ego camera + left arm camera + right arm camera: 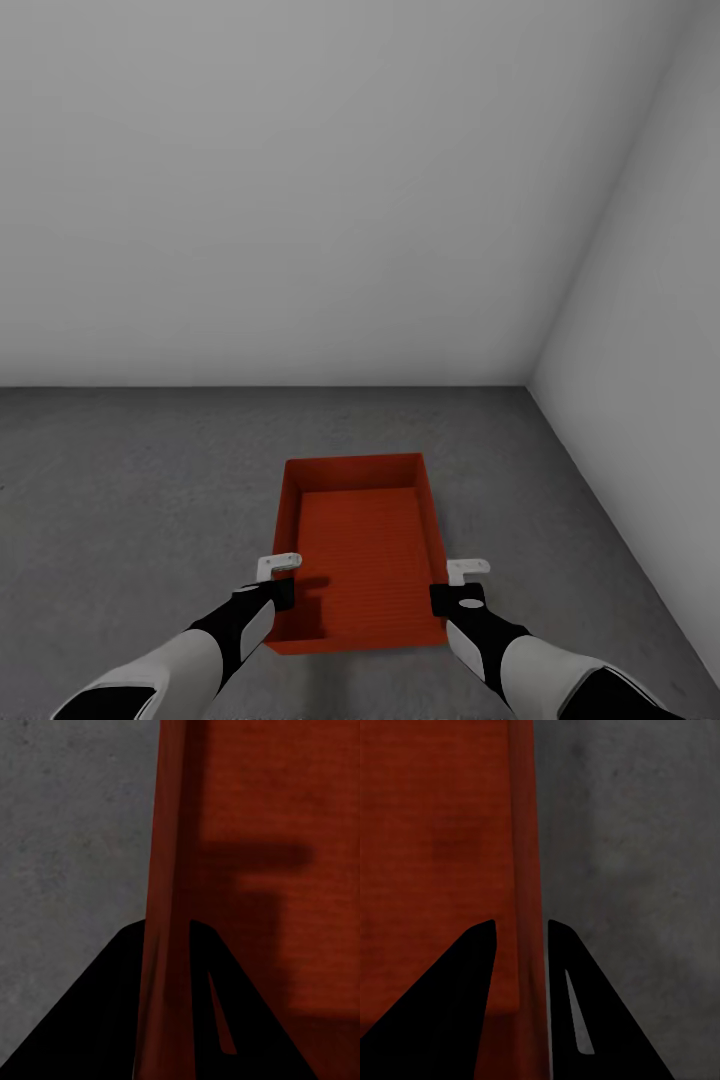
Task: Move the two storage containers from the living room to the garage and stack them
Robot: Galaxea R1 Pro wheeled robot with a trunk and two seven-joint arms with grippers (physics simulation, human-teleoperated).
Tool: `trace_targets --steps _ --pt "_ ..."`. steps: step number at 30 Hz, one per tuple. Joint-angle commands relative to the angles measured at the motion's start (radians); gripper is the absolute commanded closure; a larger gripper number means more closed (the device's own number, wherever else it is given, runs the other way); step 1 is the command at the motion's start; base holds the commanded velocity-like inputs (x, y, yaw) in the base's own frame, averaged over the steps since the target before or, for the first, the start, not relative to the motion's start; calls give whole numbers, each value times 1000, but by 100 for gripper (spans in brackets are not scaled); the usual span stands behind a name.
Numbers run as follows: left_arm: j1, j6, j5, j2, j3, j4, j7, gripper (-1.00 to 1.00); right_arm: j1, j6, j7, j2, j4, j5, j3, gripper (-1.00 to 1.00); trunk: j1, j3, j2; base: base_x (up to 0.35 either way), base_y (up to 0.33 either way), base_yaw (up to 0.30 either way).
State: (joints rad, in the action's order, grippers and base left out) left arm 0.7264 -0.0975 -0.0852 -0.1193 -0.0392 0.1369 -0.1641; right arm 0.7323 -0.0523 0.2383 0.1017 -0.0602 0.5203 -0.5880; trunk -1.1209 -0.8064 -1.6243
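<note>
Orange-red ribbed bin at 6 o'clock, left fingers and right fingers each clamping a side wall.

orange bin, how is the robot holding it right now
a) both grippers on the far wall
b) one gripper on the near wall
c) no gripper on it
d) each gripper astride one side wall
d: the left gripper straddles the orange bin at its left wall, and the right gripper straddles its right wall, above the grey floor.

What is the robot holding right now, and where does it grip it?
One orange-red storage container, by its two long side walls: the left tool straddles the left wall, the right tool the right wall.
</note>
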Motion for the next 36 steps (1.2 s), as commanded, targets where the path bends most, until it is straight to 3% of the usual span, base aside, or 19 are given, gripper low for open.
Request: trace_targets --steps 1,36 --pt "-1 -5 -34 44 36 -2 -5 100 1 -26 -53 -14 -4 -5 30 100 -4 -5 -8 0 0 0" --pt "-1 -7 -34 44 36 -2 -6 100 1 -27 -53 -15 -4 -5 30 100 -138 -141 -253 0 0 0"
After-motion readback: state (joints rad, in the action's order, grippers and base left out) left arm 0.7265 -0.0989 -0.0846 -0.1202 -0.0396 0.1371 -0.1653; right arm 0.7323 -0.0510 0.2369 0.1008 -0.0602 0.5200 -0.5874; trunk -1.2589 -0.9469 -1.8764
